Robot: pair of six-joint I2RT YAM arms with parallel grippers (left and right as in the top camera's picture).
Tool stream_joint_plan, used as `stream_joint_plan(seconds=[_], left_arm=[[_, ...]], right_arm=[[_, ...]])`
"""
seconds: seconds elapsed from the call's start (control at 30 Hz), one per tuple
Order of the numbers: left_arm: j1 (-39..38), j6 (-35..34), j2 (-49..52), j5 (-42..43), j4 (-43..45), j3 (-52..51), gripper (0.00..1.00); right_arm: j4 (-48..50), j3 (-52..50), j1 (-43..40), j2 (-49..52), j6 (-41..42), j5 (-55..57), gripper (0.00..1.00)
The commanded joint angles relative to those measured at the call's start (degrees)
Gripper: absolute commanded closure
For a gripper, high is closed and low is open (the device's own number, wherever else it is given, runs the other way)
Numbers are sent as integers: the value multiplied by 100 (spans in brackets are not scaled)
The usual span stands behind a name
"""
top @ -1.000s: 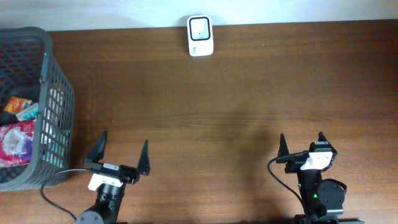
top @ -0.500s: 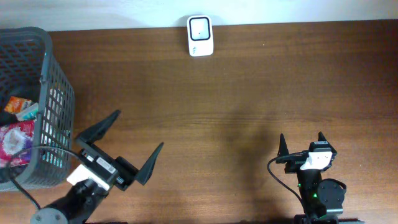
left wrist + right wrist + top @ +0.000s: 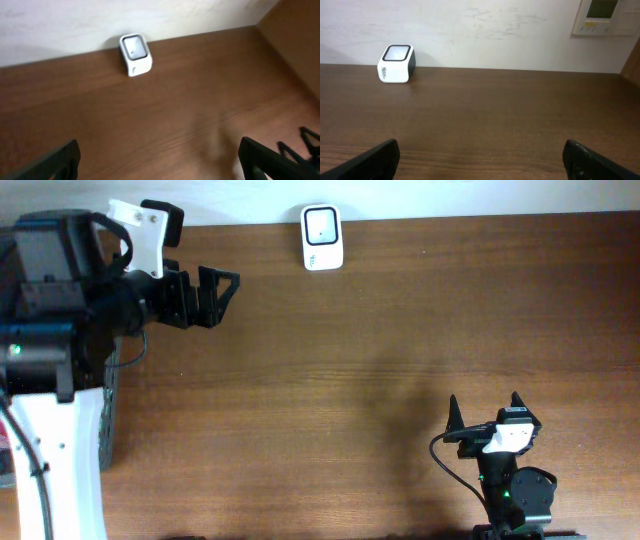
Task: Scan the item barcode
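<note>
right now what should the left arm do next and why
Probably swing the left arm over the basket and lower it to pick an item: its fingers are open and empty over bare table, and the scanner has nothing to read.

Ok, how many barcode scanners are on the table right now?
1. The white barcode scanner stands at the far edge of the table, about midway along it. The left arm blocks the table's left end from overhead, so another could be hidden there.
</note>
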Motion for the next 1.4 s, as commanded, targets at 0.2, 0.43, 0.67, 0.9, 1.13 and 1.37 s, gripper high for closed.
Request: stream_joint_plan(seconds=[0.2, 0.43, 0.67, 0.9, 1.13, 1.37], left_arm=[[11, 114, 42, -883, 37, 129, 1], [9, 111, 42, -1025, 35, 129, 1], [11, 111, 42, -1025, 210, 129, 1], [673, -195, 238, -2494, 1010, 129, 1], [2715, -1453, 855, -2643, 1178, 129, 1], [2944, -2131, 1786, -5143, -7, 116, 1]], right_arm=[[-20, -42, 46, -35, 7, 50, 1], [-20, -42, 46, -35, 7, 52, 1], [-20, -42, 46, -35, 7, 52, 1], [-20, -42, 46, -35, 7, 52, 1], [-20, -42, 46, -35, 4, 52, 1], [-22, -42, 46, -35, 7, 52, 1]])
